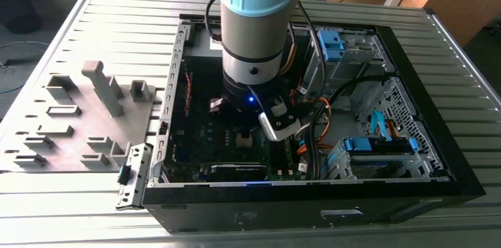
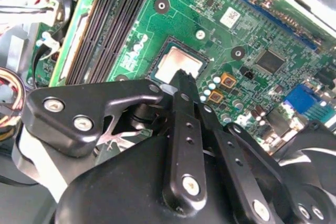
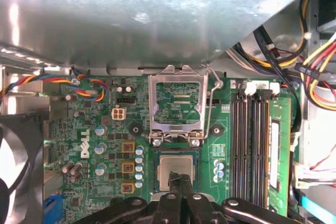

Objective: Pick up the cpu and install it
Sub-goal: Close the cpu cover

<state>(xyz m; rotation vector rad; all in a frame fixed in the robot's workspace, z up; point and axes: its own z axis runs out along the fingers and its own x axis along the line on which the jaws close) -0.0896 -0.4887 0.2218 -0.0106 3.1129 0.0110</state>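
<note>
Fingertips of the black, bolt-jointed hand are pressed together with nothing between them, and in both wrist views their shared tip sits over the near edge of the cpu, a small flat square chip with a silvery-grey metal top. I cannot tell whether the tip touches the chip or hangs just above it. The cpu lies flat and square inside its dark socket on the green motherboard. Just beyond the socket, the shiny metal retention frame is swung up and open, with its thin wire lever raised beside it. Four long black memory slots run next to the socket, and yellow, red and black cables hang past them by the case wall. In the exterior view the grey and pale-blue arm reaches straight down into the open black computer case, which lies on its side on a ribbed metal surface. A grey fixture block with upright pegs stands on the surface at the exterior view's left, beside the case.
</note>
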